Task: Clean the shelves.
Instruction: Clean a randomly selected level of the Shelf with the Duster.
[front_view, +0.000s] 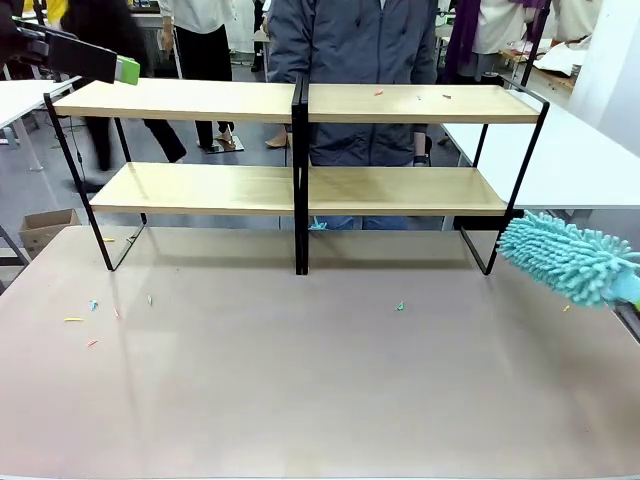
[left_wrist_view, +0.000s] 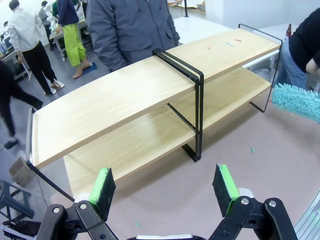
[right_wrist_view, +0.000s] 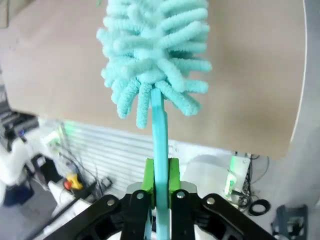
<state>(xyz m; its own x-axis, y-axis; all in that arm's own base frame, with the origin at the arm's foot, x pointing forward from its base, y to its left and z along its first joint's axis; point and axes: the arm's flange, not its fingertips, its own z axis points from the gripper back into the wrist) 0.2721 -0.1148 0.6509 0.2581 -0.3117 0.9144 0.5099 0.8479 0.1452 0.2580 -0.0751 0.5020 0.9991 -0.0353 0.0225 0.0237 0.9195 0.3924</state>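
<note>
Front view across my tabletop (front_view: 300, 400): the shelves (front_view: 200, 100) stand at its far side before a person (front_view: 350, 40), my left pincer (left_wrist_view: 165, 187) spread wide near their left end, my right pincer (right_wrist_view: 160, 175) pinching a teal duster (front_view: 570, 258) by their right end.

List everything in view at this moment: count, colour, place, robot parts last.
shelves: one, light wooden boards on a black frame, across the far half of the table
table: one, dull pink-brown top, under the shelves
duster: one, turquoise, fluffy head in the air by the shelves' right end
scraps: several, mixed colours, mostly on the table's left side, a few on the top right board
cardboard box: one, brown, on the floor at left
white table: one, right of the shelves
person: one, grey jacket, behind the shelves
left tool: black, green pads, open, near the shelves' left end
right tool: black, green pads, shut on the duster's handle
</note>
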